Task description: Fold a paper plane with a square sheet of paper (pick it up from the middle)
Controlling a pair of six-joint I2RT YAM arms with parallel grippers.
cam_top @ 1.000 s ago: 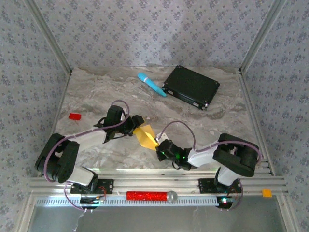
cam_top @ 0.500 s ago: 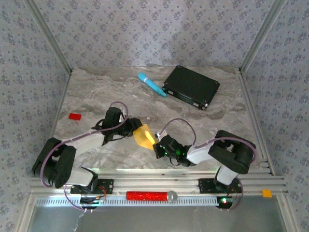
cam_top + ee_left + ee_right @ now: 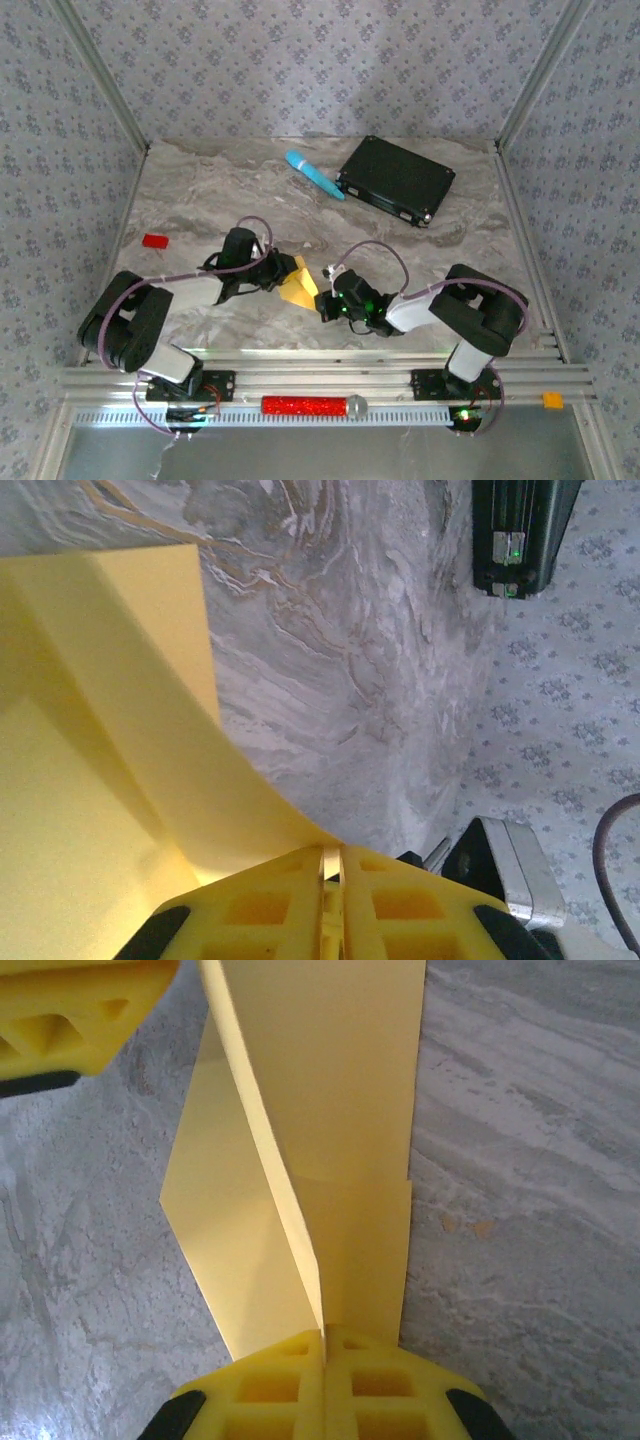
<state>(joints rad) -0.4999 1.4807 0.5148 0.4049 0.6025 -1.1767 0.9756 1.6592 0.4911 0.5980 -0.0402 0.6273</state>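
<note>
The square sheet of paper [image 3: 298,288] is yellow-orange, creased, and held just above the marble table between both arms. My left gripper [image 3: 283,275] is shut on one edge; in the left wrist view the paper [image 3: 120,780] curves into the narrow slit between its jaws [image 3: 332,865]. My right gripper [image 3: 325,300] is shut on the opposite end. In the right wrist view a folded ridge of the paper [image 3: 330,1080] rises straight from its closed jaws [image 3: 325,1338], and the left fingers [image 3: 80,1010] show at top left. A paper plane is out of view.
A black flat box [image 3: 397,180] lies at the back right, also seen in the left wrist view [image 3: 520,530]. A light-blue cylinder [image 3: 314,174] rests beside it. A small red block [image 3: 154,240] sits at the left. An aluminium rail [image 3: 320,380] runs along the near edge.
The left gripper has closed onto the paper's edge. Both grippers have come closer together, and the paper now looks more bunched and folded between them.
</note>
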